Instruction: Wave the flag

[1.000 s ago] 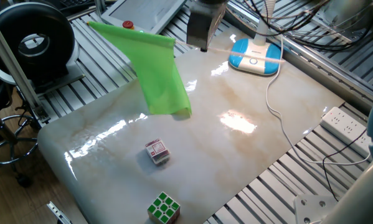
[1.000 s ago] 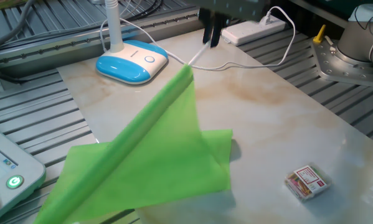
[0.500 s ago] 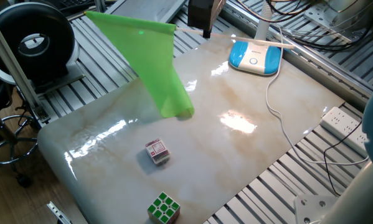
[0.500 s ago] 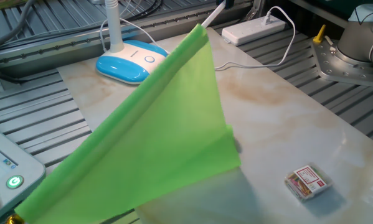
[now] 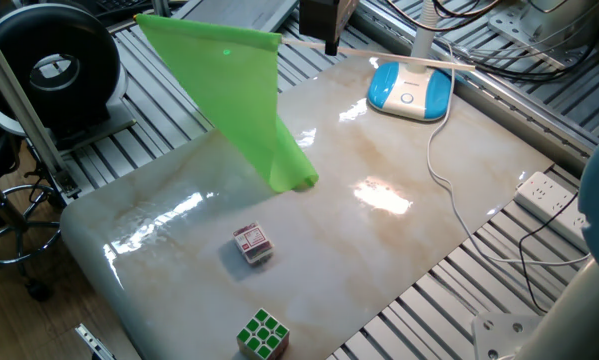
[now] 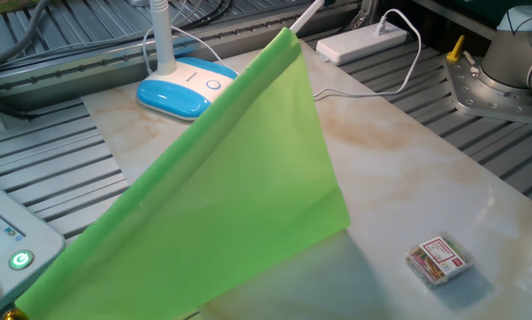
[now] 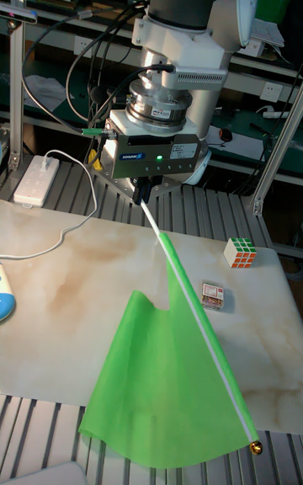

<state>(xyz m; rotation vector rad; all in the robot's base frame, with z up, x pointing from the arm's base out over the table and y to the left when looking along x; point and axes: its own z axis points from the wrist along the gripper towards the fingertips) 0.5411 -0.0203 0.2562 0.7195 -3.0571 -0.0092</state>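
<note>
Holding: flag (image 7: pixel 164 388) by white stick (image 7: pixel 187 283), raised above worktop (image 5: pixel 379 250).
Fingers: gripper (image 7: pixel 143 193) pinching stick partway along.
Flag cloth: lime-green, hanging from stick, lower corner near worktop surface.
Stick: tilted, gold tip (image 7: pixel 256 448) lowest.
Worktop items: one puzzle cube (image 5: pixel 263 333), small red-and-white box; blue-white lamp base (image 5: pixel 410 90).

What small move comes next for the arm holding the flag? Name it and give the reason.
Probably a sideways swing of the stick. The gripper is shut on the flag's white stick and holds it off the table, with the green cloth hanging free. The cloth's lower corner hangs apart from the small box, so a modest sweep looks safe.
</note>
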